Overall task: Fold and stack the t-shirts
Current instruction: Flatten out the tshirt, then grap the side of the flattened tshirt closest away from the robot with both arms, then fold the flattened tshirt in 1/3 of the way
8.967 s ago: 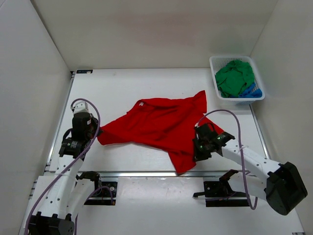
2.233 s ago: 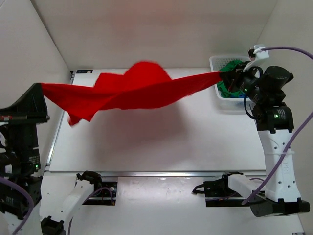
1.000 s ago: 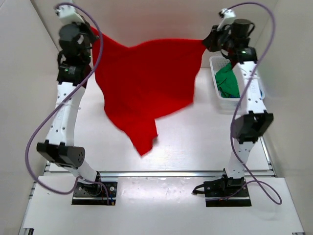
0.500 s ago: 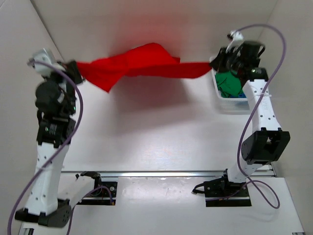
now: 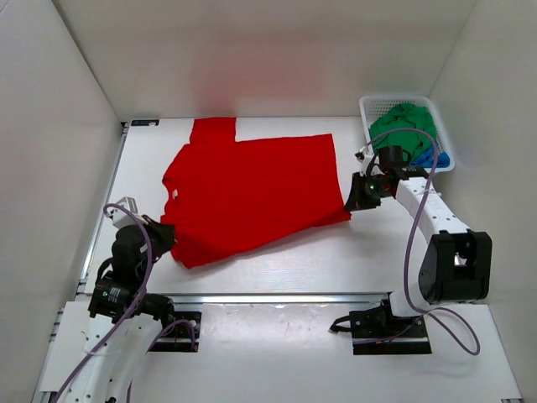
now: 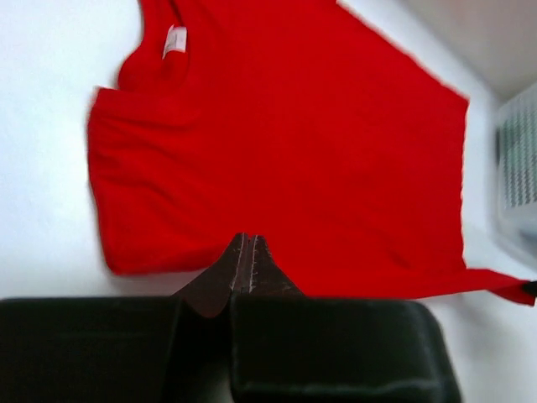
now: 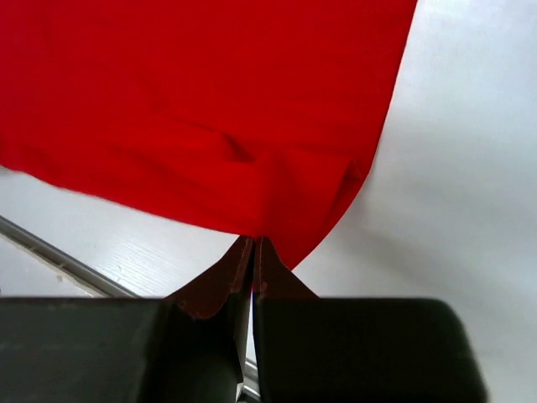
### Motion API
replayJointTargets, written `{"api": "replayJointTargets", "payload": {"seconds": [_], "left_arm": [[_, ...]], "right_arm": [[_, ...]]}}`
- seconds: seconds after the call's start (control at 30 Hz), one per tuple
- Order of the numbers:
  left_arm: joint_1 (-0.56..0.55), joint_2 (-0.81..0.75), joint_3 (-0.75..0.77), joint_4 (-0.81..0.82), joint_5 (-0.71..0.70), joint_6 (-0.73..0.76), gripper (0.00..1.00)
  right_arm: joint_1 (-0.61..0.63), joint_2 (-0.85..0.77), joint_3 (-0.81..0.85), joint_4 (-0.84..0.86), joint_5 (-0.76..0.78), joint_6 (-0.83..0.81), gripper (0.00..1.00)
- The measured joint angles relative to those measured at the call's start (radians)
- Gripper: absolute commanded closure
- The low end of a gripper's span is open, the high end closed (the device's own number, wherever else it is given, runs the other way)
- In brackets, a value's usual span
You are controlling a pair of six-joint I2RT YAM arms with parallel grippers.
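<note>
The red t-shirt (image 5: 252, 189) lies with its far part on the white table and its near edge held up in the air by both grippers, its neck with the small white label (image 6: 174, 39) toward the left. My left gripper (image 5: 164, 236) is shut on its near-left edge; the left wrist view shows the jaws (image 6: 248, 241) closed with red cloth at the tips. My right gripper (image 5: 352, 200) is shut on the shirt's near-right corner, also seen in the right wrist view (image 7: 254, 243). The green t-shirt (image 5: 403, 126) and the blue t-shirt (image 5: 436, 157) lie bunched in the basket.
The white lattice basket (image 5: 367, 107) stands at the back right of the table, close behind my right arm; it also shows in the left wrist view (image 6: 518, 164). White walls enclose the table at the back and both sides. A metal rail (image 5: 277, 296) runs along the near edge.
The red shirt was stretched in the air between both raised arms. Both arms have come down and toward the near side, and the shirt's far part now lies on the table, its near edge still held up.
</note>
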Motion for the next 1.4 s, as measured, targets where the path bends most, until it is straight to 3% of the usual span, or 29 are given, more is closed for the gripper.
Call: {"api": "replayJointTargets", "payload": {"seconds": [0.23, 0.53, 0.9, 1.4], "left_arm": [[0.027, -0.043, -0.022, -0.098, 0.080, -0.042, 1.00], [0.025, 0.010, -0.030, -0.053, 0.053, -0.057, 1.00], [0.005, 0.293, 0.035, 0.148, -0.063, 0.021, 1.00], [0.055, 0.544, 0.105, 0.365, -0.118, 0.128, 1.00]], "right_arm": [[0.016, -0.028, -0.121, -0.038, 0.037, 0.027, 1.00], [0.014, -0.002, -0.168, -0.029, 0.039, 0.035, 1.00], [-0.037, 0.169, -0.021, -0.003, 0.043, 0.031, 1.00], [-0.016, 0.397, 0.246, -0.044, 0.047, 0.000, 1.00]]}}
